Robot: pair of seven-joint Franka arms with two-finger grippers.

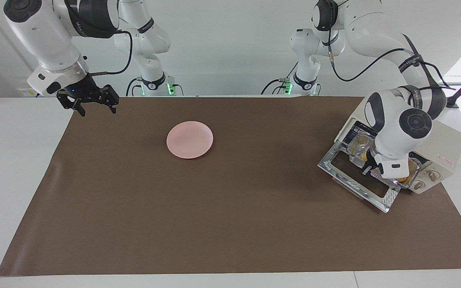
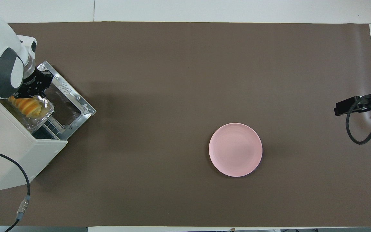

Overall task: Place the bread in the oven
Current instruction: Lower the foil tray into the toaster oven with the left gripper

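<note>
The cream-white oven (image 1: 450, 148) (image 2: 8, 145) stands at the left arm's end of the table, its glass door (image 1: 390, 200) (image 2: 76, 100) dropped open. The bread (image 2: 27, 106), a ridged yellow-orange loaf, lies in a crinkled foil tray (image 1: 354, 150) (image 2: 42, 116) that sits in the oven's mouth on the wire rack. My left gripper (image 1: 368, 170) (image 2: 32, 88) is over the open door, shut on the tray's rim. The wrist hides most of the bread in the facing view. My right gripper (image 1: 92, 104) (image 2: 343, 108) waits open, in the air over the mat at the right arm's end.
A round pink plate (image 1: 189, 140) (image 2: 235, 149) lies on the brown mat (image 1: 214, 208), toward the right arm's end from the middle. The oven's cable (image 2: 23, 193) trails off toward the left arm's end of the table.
</note>
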